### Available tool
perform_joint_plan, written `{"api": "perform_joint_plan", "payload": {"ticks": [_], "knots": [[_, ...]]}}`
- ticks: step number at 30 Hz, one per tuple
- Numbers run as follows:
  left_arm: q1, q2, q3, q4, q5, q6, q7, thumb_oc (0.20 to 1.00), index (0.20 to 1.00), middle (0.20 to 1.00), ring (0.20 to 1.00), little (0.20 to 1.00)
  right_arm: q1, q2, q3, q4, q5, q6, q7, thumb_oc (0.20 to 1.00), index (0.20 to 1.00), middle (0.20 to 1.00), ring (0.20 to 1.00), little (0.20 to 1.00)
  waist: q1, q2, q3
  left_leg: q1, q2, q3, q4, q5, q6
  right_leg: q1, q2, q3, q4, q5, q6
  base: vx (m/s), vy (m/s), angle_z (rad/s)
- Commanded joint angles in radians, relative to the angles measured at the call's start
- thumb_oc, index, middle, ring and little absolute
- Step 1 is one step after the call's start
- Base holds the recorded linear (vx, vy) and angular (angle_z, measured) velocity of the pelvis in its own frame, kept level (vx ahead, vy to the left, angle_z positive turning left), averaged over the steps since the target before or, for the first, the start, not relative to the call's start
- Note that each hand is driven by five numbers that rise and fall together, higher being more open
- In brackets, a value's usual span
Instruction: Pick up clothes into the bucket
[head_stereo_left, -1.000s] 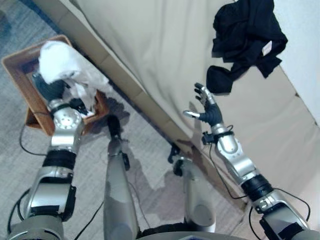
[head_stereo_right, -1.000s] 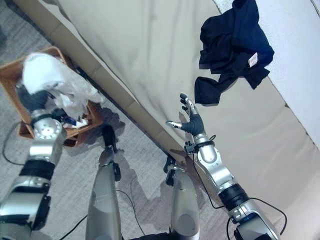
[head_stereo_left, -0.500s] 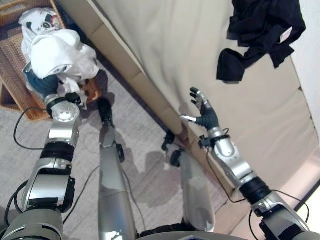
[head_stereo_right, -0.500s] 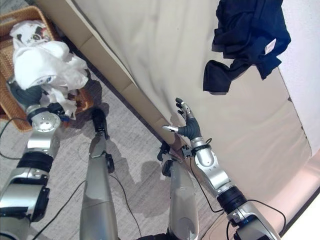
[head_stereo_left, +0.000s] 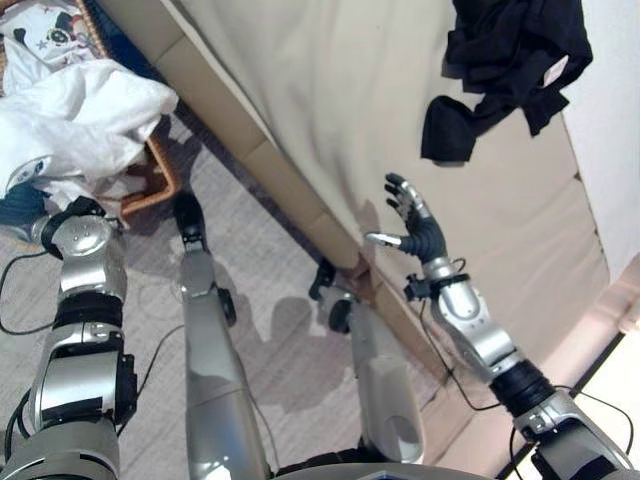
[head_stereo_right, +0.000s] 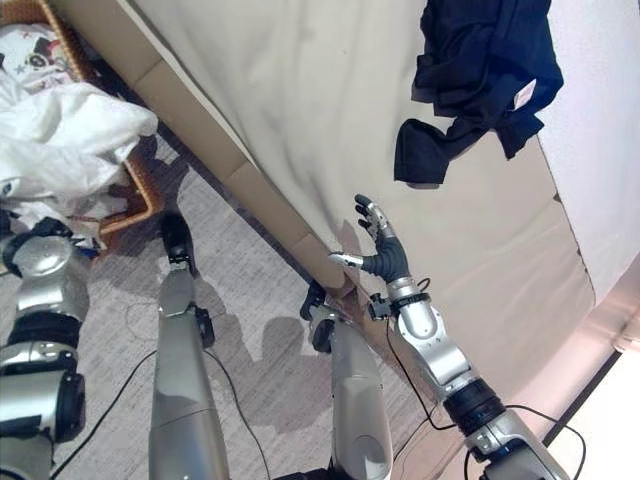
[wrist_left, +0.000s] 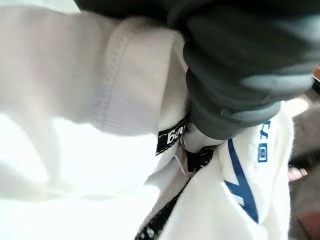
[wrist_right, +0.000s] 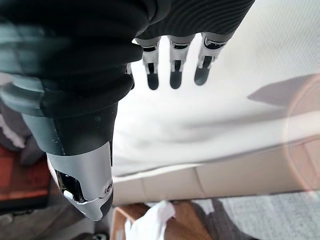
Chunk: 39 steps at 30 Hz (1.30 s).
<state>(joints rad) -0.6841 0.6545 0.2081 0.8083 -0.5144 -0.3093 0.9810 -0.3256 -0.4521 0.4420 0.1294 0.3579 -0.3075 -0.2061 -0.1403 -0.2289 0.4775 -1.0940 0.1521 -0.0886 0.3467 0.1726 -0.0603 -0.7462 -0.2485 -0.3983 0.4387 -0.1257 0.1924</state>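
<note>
White garment (head_stereo_left: 85, 115) now draped over the basket (head_stereo_left: 160, 175) rim at the view's upper left, 1 fold hanging outside toward the floor; 1 s ago bunched higher above the basket, so lowered, though the whole picture has also shifted with the camera. Left hand (wrist_left: 235, 75) buried in the white cloth in its wrist view, a dark finger pressed into it, still gripping. Seemingly mid-lowering: 1 garment nearly delivered, not yet fully inside. Dark garment (head_stereo_left: 510, 60) unmoved on the beige bed (head_stereo_left: 330, 90), well apart from the basket. Right hand (head_stereo_left: 415, 230) raised above the bed edge as before, fingers straight and spread, holding nothing, short of the dark garment, likely the next pick
</note>
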Motion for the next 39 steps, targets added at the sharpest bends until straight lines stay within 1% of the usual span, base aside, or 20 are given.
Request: {"api": "perform_joint_plan", "payload": {"ticks": [1,2,3,7,9,10,11,16,17,18,20,22,24,25,28,30,32,34,37,39], "knots": [[-0.036,0.065,0.063,-0.042,-0.128,-0.117,-0.008,0.200,0.200,0.200,0.200,0.200,0.046,-0.015,-0.034,-0.104,0.030,-0.047,-0.004,1.000,1.000,1.000,1.000,1.000,0.064,-0.084,0.042,0.027,0.003,0.002,0.235,-0.281,0.002,-0.002,-0.042,0.027,-0.087,0.176,0.034,0.00,0.000,0.00],[-0.027,0.073,0.068,-0.025,-0.137,-0.109,-0.016,0.200,0.200,0.200,0.200,0.200,0.050,-0.018,-0.035,-0.104,0.033,-0.047,-0.003,1.000,1.000,1.000,1.000,1.000,0.066,-0.082,0.042,0.031,0.003,0.001,0.233,-0.281,0.003,0.002,-0.042,0.028,-0.089,0.176,0.033,0.00,0.000,0.00],[-0.024,0.076,0.080,-0.017,-0.165,-0.123,-0.024,0.200,0.200,0.200,0.200,0.200,0.051,-0.024,-0.041,-0.110,0.038,-0.048,-0.004,1.000,1.000,1.000,1.000,1.000,0.068,-0.082,0.042,0.036,0.004,0.002,0.230,-0.281,0.001,0.009,-0.041,0.027,-0.094,0.177,0.033,0.00,0.000,0.00],[-0.028,0.078,0.074,-0.014,-0.183,-0.131,-0.037,0.200,0.200,0.200,0.200,0.200,0.056,-0.026,-0.041,-0.111,0.050,-0.049,-0.005,1.000,1.000,1.000,1.000,1.000,0.068,-0.081,0.042,0.044,0.005,0.003,0.227,-0.282,0.001,0.021,-0.038,0.028,-0.103,0.179,0.034,0.00,0.000,0.00],[-0.038,0.061,0.086,-0.030,-0.249,-0.182,-0.044,0.200,0.200,0.200,0.200,0.200,0.059,-0.023,-0.044,-0.107,0.053,-0.050,-0.012,1.000,1.000,1.000,1.000,1.000,0.071,-0.077,0.042,0.044,0.002,0.004,0.225,-0.282,0.001,0.026,-0.038,0.024,-0.107,0.179,0.036,0.00,0.000,0.00],[-0.035,0.061,0.088,-0.029,-0.255,-0.185,-0.049,0.200,0.200,0.200,0.200,0.200,0.059,-0.024,-0.044,-0.107,0.053,-0.050,-0.012,1.000,1.000,1.000,1.000,1.000,0.070,-0.075,0.042,0.045,0.002,0.004,0.226,-0.283,0.002,0.027,-0.038,0.024,-0.107,0.180,0.036,0.00,0.000,0.00],[-0.033,0.046,0.102,-0.040,-0.300,-0.200,-0.074,0.200,0.200,0.200,0.200,0.200,0.060,-0.023,-0.042,-0.113,0.052,-0.047,-0.015,1.000,1.000,1.000,1.000,1.000,0.072,-0.074,0.042,0.047,0.000,0.003,0.225,-0.284,0.002,0.030,-0.037,0.025,-0.110,0.181,0.037,0.00,0.000,0.00],[-0.034,0.060,0.110,-0.026,-0.318,-0.189,-0.093,0.200,0.200,0.200,0.200,0.200,0.056,-0.030,-0.038,-0.115,0.049,-0.042,-0.020,1.000,1.000,1.000,1.000,1.000,0.070,-0.069,0.042,0.061,0.001,0.010,0.222,-0.288,0.004,0.037,-0.034,0.030,-0.113,0.182,0.038,0.00,0.000,0.00],[-0.027,0.080,0.115,-0.011,-0.293,-0.164,-0.087,0.200,0.200,0.200,0.200,0.200,0.059,-0.036,-0.045,-0.120,0.046,-0.043,-0.019,1.000,1.000,1.000,1.000,1.000,0.070,-0.067,0.042,0.066,0.004,0.014,0.222,-0.288,0.004,0.041,-0.034,0.032,-0.117,0.183,0.038,0.00,0.000,0.00],[-0.028,0.082,0.116,-0.010,-0.291,-0.162,-0.087,0.200,0.200,0.200,0.200,0.200,0.060,-0.036,-0.044,-0.121,0.046,-0.042,-0.019,1.000,1.000,1.000,1.000,1.000,0.070,-0.068,0.042,0.067,0.004,0.014,0.222,-0.288,0.004,0.042,-0.034,0.032,-0.118,0.183,0.038,0.00,0.000,0.00],[-0.006,0.145,0.117,0.023,-0.236,-0.122,-0.072,0.200,0.200,0.200,0.200,0.200,0.063,-0.045,-0.051,-0.119,0.050,-0.044,-0.017,1.000,1.000,1.000,1.000,1.000,0.073,-0.062,0.042,0.073,0.008,0.020,0.225,-0.288,0.006,0.045,-0.033,0.037,-0.116,0.185,0.038,0.01,0.008,-0.02],[0.009,0.166,0.122,0.029,-0.215,-0.108,-0.068,0.200,0.200,0.200,0.200,0.200,0.064,-0.047,-0.053,-0.118,0.051,-0.045,-0.016,1.000,1.000,1.000,1.000,1.000,0.074,-0.063,0.042,0.077,0.009,0.022,0.224,-0.289,0.006,0.047,-0.033,0.037,-0.118,0.186,0.038,0.01,0.003,-0.05],[0.033,0.203,0.126,0.036,-0.160,-0.079,-0.050,0.200,0.200,0.200,0.200,0.200,0.073,-0.053,-0.058,-0.120,0.049,-0.046,-0.010,1.000,1.000,1.000,1.000,1.000,0.078,-0.056,0.042,0.081,0.012,0.023,0.220,-0.286,0.005,0.049,-0.034,0.037,-0.120,0.185,0.039,0.01,-0.003,-0.07],[0.038,0.235,0.115,0.020,-0.092,-0.066,-0.025,0.200,0.200,0.200,0.200,0.200,0.078,-0.054,-0.058,-0.115,0.049,-0.050,-0.005,1.000,1.000,1.000,1.000,1.000,0.080,-0.052,0.042,0.088,0.012,0.023,0.211,-0.281,0.004,0.054,-0.033,0.036,-0.120,0.184,0.039,0.01,-0.012,-0.06],[0.052,0.225,0.090,-0.048,-0.026,-0.066,-0.015,0.200,0.200,0.200,0.200,0.200,0.084,-0.042,-0.053,-0.111,0.046,-0.055,0.001,1.000,1.000,1.000,1.000,1.000,0.088,-0.056,0.042,0.091,0.009,0.019,0.200,-0.273,0.003,0.061,-0.032,0.028,-0.122,0.180,0.038,0.00,-0.048,-0.02],[0.056,0.210,0.066,-0.089,0.019,-0.053,-0.010,0.200,0.200,0.200,0.200,0.200,0.085,-0.038,-0.051,-0.112,0.035,-0.054,0.002,1.000,1.000,1.000,1.000,1.000,0.090,-0.057,0.042,0.090,0.006,0.016,0.196,-0.270,0.004,0.062,-0.032,0.023,-0.122,0.178,0.037,-0.01,-0.028,0.05],[0.050,0.168,0.018,-0.148,0.088,-0.046,-0.002,0.200,0.200,0.200,0.200,0.200,0.069,-0.033,-0.050,-0.115,0.018,-0.051,0.001,1.000,1.000,1.000,1.000,1.000,0.090,-0.064,0.042,0.086,0.003,0.010,0.193,-0.269,0.005,0.058,-0.031,0.019,-0.114,0.174,0.035,-0.01,-0.033,0.09],[0.038,0.149,-0.001,-0.160,0.112,-0.036,0.002,0.200,0.200,0.200,0.200,0.200,0.064,-0.031,-0.053,-0.118,0.016,-0.051,0.002,1.000,1.000,1.000,1.000,1.000,0.091,-0.066,0.042,0.084,0.002,0.010,0.190,-0.267,0.006,0.055,-0.031,0.018,-0.112,0.172,0.034,-0.01,-0.017,0.08],[0.011,0.120,-0.083,-0.164,0.211,0.009,-0.031,0.200,0.200,0.200,0.200,0.200,0.045,-0.023,-0.064,-0.118,0.005,-0.055,0.002,1.000,1.000,1.000,1.000,1.000,0.080,-0.072,0.042,0.076,0.002,0.009,0.186,-0.264,0.007,0.045,-0.030,0.015,-0.111,0.170,0.033,-0.02,0.001,0.06],[0.003,0.121,-0.096,-0.151,0.220,0.013,-0.044,0.200,0.200,0.200,0.200,0.200,0.042,-0.020,-0.069,-0.114,0.003,-0.057,-0.001,1.000,1.000,1.000,1.000,1.000,0.079,-0.073,0.042,0.075,0.002,0.010,0.184,-0.263,0.007,0.042,-0.030,0.015,-0.111,0.171,0.033,0.00,0.006,0.02]]}}
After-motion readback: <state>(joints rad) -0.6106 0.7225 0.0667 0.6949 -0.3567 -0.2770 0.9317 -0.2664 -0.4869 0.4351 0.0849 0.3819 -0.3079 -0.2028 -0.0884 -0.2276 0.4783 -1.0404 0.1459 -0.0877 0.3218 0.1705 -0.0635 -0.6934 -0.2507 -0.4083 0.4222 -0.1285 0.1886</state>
